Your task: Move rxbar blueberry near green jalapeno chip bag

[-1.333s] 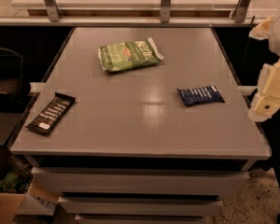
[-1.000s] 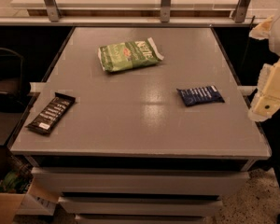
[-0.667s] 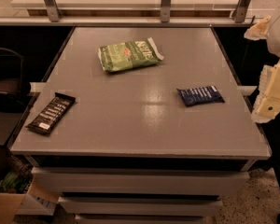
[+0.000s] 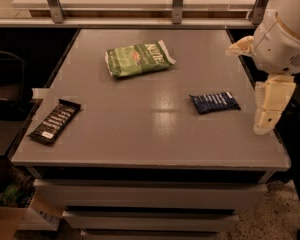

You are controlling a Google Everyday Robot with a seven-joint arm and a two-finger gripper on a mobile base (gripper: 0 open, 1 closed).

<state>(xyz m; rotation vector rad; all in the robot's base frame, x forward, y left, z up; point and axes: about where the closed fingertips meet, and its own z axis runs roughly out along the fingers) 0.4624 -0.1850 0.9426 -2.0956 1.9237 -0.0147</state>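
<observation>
The rxbar blueberry (image 4: 215, 102), a small dark navy wrapped bar with white lettering, lies flat on the right part of the grey table (image 4: 140, 129). The green jalapeno chip bag (image 4: 138, 58) lies flat at the back centre of the table, well apart from the bar. My arm comes in from the upper right. The gripper (image 4: 271, 106) hangs over the table's right edge, just to the right of the bar and not touching it. It holds nothing that I can see.
A longer black-brown wrapped bar (image 4: 54, 121) lies near the table's left front edge. A metal rail (image 4: 150, 21) runs behind the table. A dark chair (image 4: 5, 84) stands to the left, and a cardboard box (image 4: 10, 224) sits on the floor at lower left.
My arm and gripper have moved a little to the left, further into view at the table's right edge. The bar, the bag and the dark bar have not moved.
</observation>
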